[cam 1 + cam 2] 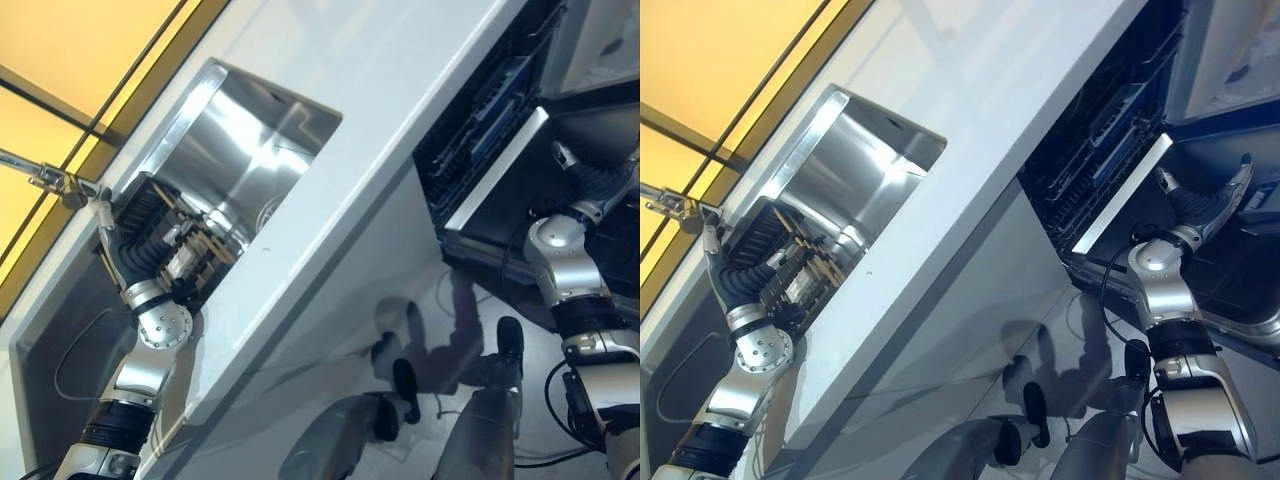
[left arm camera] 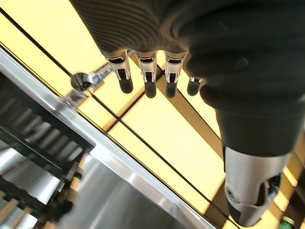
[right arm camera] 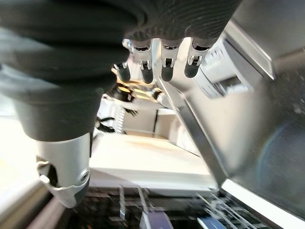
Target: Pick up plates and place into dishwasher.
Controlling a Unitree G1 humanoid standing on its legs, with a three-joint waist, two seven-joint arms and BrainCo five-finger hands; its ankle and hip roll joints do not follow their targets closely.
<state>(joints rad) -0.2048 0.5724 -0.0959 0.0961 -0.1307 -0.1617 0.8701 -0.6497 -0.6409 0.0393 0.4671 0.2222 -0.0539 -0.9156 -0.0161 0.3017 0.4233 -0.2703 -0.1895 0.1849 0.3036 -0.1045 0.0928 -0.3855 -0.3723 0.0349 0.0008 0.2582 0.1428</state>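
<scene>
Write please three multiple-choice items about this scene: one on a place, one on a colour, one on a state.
1. Where is the left hand?
A. over the sink
B. inside the dishwasher
C. on the floor

2. What colour is the counter?
A. red
B. white
C. green

3. How are the right hand's fingers?
A. curled round a plate
C. pinching a cloth
B. straight, holding nothing

Answers:
1 A: the eye views show the hand at the steel sink's edge, by a dark rack.
2 B: the surface around the sink is white.
3 B: the right wrist view shows straight fingers with nothing between them, before the open dishwasher.
</scene>
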